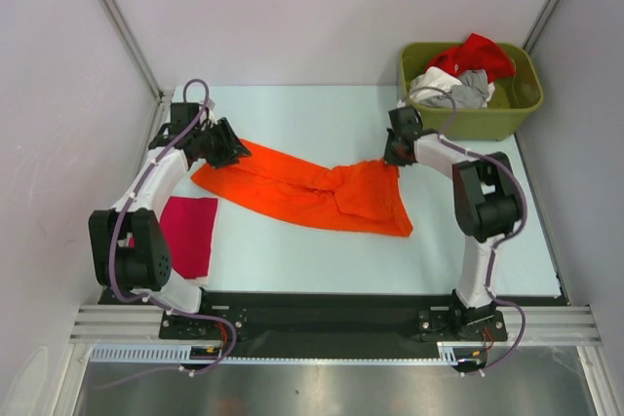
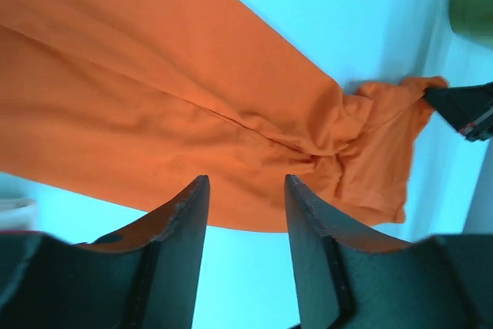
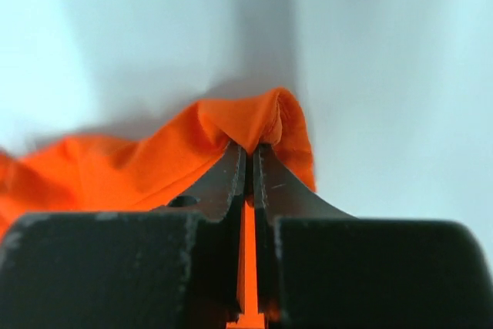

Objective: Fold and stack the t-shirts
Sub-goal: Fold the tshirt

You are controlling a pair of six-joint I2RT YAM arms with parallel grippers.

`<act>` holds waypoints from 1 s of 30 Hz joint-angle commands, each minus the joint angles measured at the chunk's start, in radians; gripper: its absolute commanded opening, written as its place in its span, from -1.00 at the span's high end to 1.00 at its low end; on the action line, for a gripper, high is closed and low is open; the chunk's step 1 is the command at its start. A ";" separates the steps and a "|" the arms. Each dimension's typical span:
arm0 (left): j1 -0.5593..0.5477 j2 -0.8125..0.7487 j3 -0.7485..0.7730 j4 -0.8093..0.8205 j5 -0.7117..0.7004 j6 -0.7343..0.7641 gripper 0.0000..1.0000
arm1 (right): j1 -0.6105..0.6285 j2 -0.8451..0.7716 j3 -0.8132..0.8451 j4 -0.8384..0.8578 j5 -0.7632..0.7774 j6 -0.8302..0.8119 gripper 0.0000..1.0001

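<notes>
Nearest, a magenta-red t-shirt (image 1: 188,231) is lying flat at the table's (image 1: 322,260) left, seemingly starting the stack. Beyond, the orange t-shirt (image 1: 312,190) is sprawling mid-table, twisted; the right gripper (image 3: 250,146) is clenching its right corner, likely to pull it straight, while the left gripper (image 2: 246,184) is hovering unclenched over the opposite end. Farthest, an olive-green bin (image 1: 468,126) is holding a red tee (image 1: 480,54), white tee (image 1: 435,82) and grey tee (image 1: 476,91). No lettering is showing.
</notes>
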 commanded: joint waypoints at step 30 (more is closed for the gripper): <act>-0.088 0.289 0.138 -0.108 -0.352 0.084 -0.11 | 0.052 0.802 1.278 0.199 0.209 -0.223 -0.02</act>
